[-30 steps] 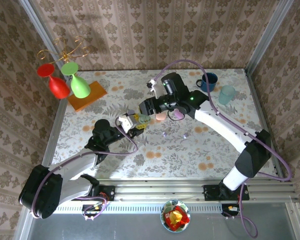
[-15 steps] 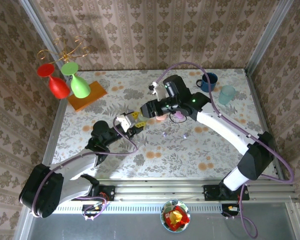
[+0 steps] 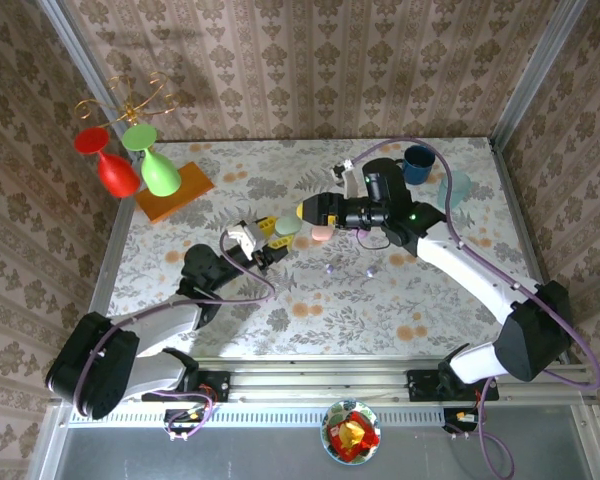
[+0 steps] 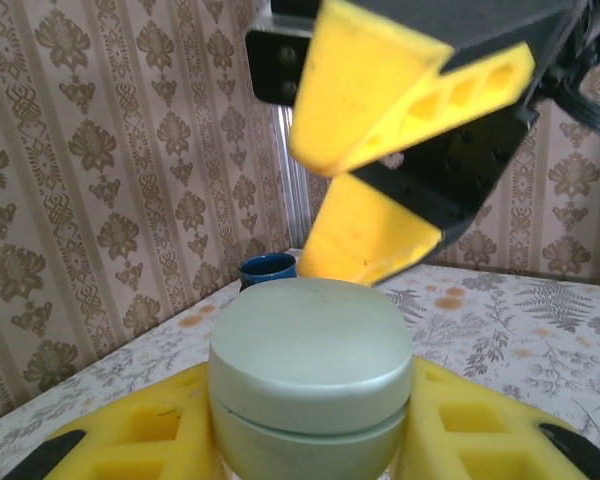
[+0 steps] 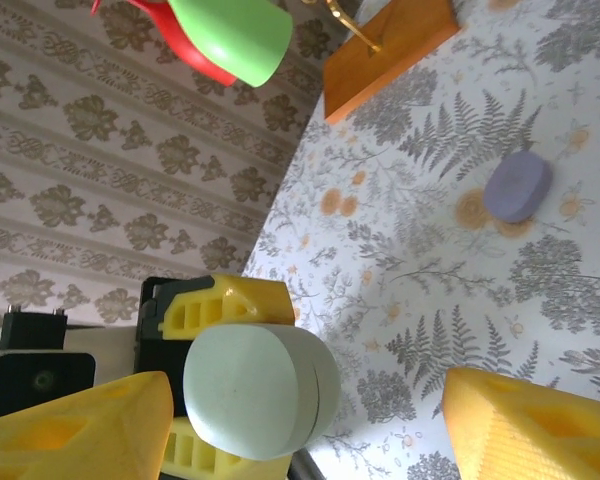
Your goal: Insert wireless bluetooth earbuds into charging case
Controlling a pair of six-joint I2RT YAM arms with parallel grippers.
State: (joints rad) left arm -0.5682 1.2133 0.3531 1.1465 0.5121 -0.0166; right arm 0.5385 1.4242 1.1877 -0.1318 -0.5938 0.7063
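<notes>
A: Left gripper (image 3: 277,235)?
B: Closed on the pale green case (image 3: 287,226), fingers flanking it. Left arm (image 3: 155,325) stretched toward it.
A: Right gripper (image 3: 306,212)?
B: Fingers spread wide, holding nothing, just beside the case. Right arm (image 3: 470,270) elbowed, wrist pointing at the case

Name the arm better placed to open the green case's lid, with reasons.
Right, probably. The left gripper is shut on the pale green case, so it is occupied; the right gripper is open and aimed at its closed lid.
</notes>
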